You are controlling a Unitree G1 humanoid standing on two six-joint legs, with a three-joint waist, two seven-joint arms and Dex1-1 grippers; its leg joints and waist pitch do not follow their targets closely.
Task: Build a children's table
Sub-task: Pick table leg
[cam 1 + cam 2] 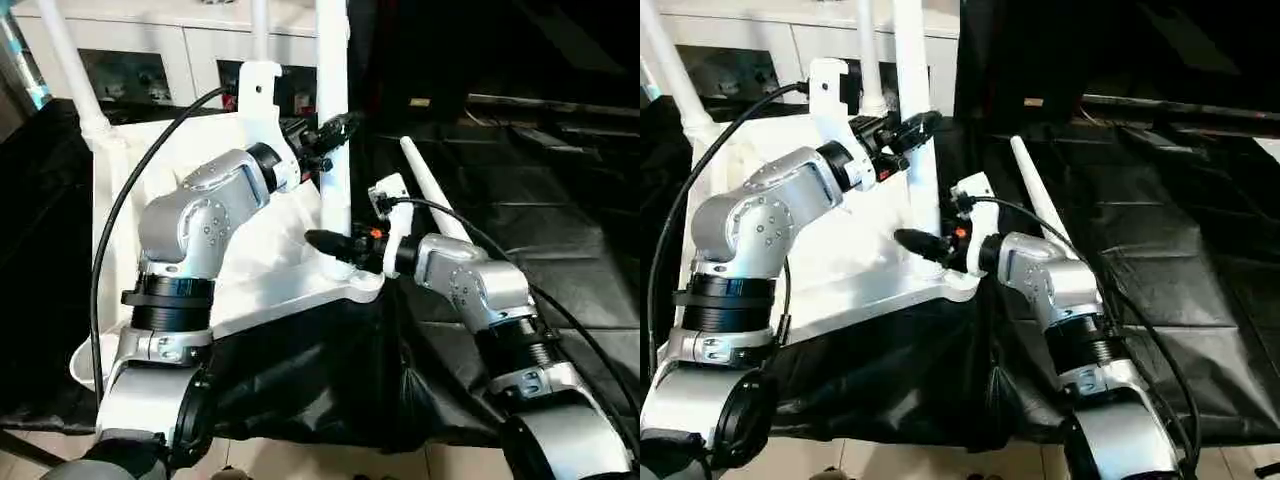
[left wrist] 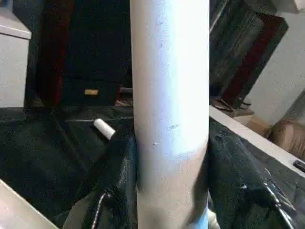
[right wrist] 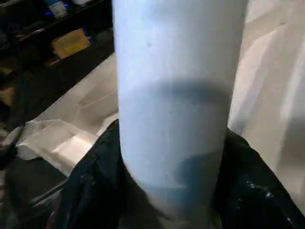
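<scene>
White plastic everywhere: children's table lying upside down on a desk draped in black sheeting, underside up, with two legs standing in its corner sockets — one far left, one far middle — and a third held at the near-right corner, not yet in its socket. Fourth leg loose on the black cover just right of the top, apart from it.

Both grippers on the near-right leg. Left gripper closed around it partway up, black fingers pressed to either side of the shaft in the left wrist view. Right gripper clamped low on the same leg, just above the socket, fingers hugging both flanks of the tube in the right wrist view.

Step in hand, by the look of it: seating this leg. Best done by keeping the shaft upright and in line with the socket, pressing or twisting straight down its axis rather than levering sideways, with the lower grip steadying the base so the light top does not slide off the desk's near edge.

Left arm reaching forward across the tabletop, elbow raised, wrist turned in toward the right. Right arm bent at the elbow, forearm angled in from the right, wrist level and pointing left at the foot of the leg. White cabinet behind, at the far edge.
</scene>
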